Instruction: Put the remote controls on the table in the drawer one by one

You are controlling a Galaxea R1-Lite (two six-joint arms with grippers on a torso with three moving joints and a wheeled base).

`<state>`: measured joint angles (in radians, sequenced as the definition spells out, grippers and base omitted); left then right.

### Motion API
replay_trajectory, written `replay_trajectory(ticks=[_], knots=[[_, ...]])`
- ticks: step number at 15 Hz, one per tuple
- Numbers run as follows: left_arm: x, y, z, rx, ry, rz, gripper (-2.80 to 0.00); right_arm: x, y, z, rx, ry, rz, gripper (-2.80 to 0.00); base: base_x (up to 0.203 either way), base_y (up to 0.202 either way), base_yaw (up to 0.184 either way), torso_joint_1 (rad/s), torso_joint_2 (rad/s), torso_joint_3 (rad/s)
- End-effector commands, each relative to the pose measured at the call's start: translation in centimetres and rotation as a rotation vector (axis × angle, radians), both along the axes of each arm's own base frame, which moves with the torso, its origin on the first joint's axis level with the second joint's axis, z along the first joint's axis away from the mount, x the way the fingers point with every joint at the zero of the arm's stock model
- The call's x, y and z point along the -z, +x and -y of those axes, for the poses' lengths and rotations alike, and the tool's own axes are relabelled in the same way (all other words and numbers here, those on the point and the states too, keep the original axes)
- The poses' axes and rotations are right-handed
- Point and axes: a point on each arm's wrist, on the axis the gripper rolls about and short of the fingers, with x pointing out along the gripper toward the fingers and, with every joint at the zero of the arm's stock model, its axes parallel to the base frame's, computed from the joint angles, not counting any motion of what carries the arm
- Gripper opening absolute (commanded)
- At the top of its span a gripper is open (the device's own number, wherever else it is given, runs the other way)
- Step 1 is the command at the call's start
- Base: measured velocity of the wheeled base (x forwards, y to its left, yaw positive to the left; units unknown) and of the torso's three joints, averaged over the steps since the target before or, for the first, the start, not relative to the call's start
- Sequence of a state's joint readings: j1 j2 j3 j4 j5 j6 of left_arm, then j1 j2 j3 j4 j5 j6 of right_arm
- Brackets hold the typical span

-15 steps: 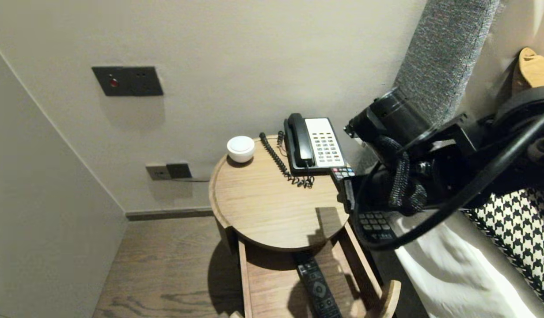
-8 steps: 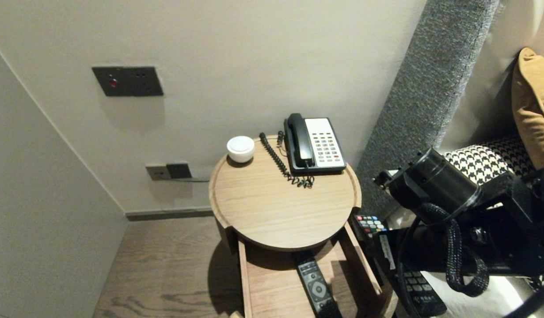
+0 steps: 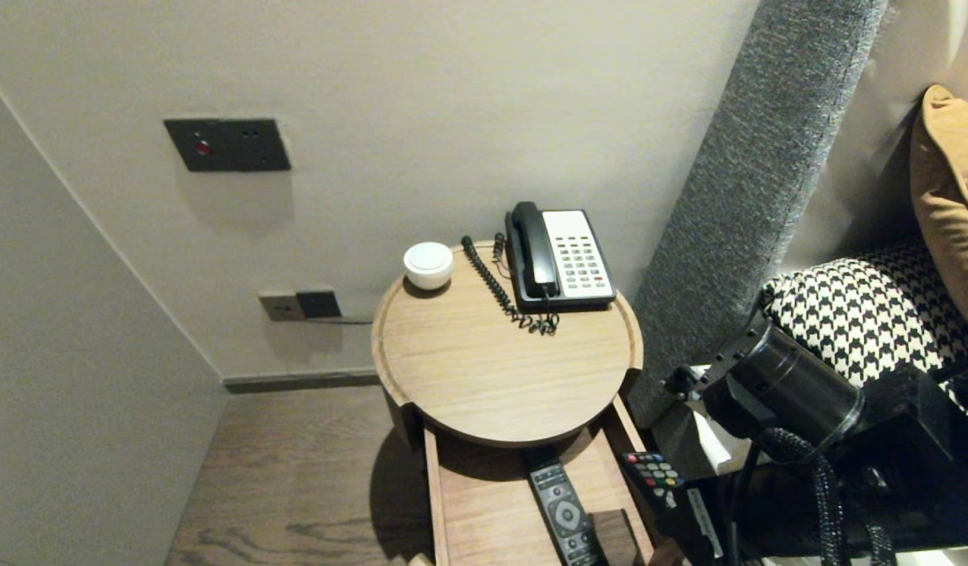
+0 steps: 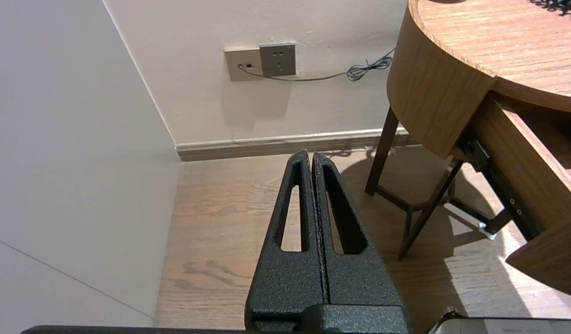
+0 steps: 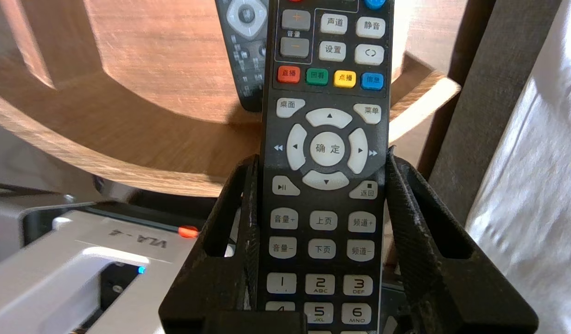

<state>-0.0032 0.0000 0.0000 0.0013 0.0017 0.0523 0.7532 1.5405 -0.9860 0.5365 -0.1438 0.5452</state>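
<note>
Your right arm (image 3: 782, 385) shows a glossy black cylinder and braided cable (image 3: 826, 487); left gripper (image 4: 311, 157), right gripper (image 5: 321, 157) look grainy black, slotted.

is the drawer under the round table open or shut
Open: the drawer is pulled out from under the round tabletop, with a black remote lying inside.

A plain beige wall (image 3: 452, 94) rises well beyond the right gripper (image 5: 321, 157), carrying a dark switch plate (image 3: 226, 144) and, lower down, a socket (image 3: 299, 304). Wood-grain floor (image 3: 295, 487) lies to its left. The round wooden table (image 3: 484, 385) stands just ahead-left. A grey padded headboard (image 3: 735, 196) and a houndstooth cushion (image 3: 869, 314) lie ahead-right.
</note>
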Motion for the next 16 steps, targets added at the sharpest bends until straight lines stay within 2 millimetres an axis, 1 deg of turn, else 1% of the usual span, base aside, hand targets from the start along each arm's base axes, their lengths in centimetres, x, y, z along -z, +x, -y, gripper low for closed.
replay_trajectory(ticks=[1, 4, 5, 7, 9, 11, 13, 16], knots=[[0.0, 0.0, 0.0, 0.000, 0.000, 0.000, -2.80, 1.5, 0.6, -0.7, -0.007, -0.041, -0.043, -2.80, 0.000, 0.000, 0.000, 0.000, 0.00, 0.000], [0.0, 0.0, 0.0, 0.000, 0.000, 0.000, -2.80, 2.2, 0.4, -1.7, -0.064, -0.067, -0.060, -2.80, 0.000, 0.000, 0.000, 0.000, 0.00, 0.000], [0.0, 0.0, 0.0, 0.000, 0.000, 0.000, -2.80, 2.6, 0.3, -2.4, -0.093, -0.071, -0.063, -2.80, 0.000, 0.000, 0.000, 0.000, 0.00, 0.000], [0.0, 0.0, 0.0, 0.000, 0.000, 0.000, -2.80, 3.4, 0.6, -3.5, -0.116, -0.073, -0.063, -2.80, 0.000, 0.000, 0.000, 0.000, 0.00, 0.000], [0.0, 0.0, 0.0, 0.000, 0.000, 0.000, -2.80, 4.2, 1.3, -4.4, -0.118, -0.069, -0.055, -2.80, 0.000, 0.000, 0.000, 0.000, 0.00, 0.000], [0.0, 0.0, 0.0, 0.000, 0.000, 0.000, -2.80, 4.8, 1.9, -4.2, -0.133, -0.092, -0.054, -2.80, 0.000, 0.000, 0.000, 0.000, 0.00, 0.000], [0.0, 0.0, 0.0, 0.000, 0.000, 0.000, -2.80, 5.3, 2.6, -3.4, -0.130, -0.118, -0.062, -2.80, 0.000, 0.000, 0.000, 0.000, 0.00, 0.000], [0.0, 0.0, 0.0, 0.000, 0.000, 0.000, -2.80, 6.0, 3.2, -3.7, -0.137, -0.101, -0.028, -2.80, 0.000, 0.000, 0.000, 0.000, 0.00, 0.000]])
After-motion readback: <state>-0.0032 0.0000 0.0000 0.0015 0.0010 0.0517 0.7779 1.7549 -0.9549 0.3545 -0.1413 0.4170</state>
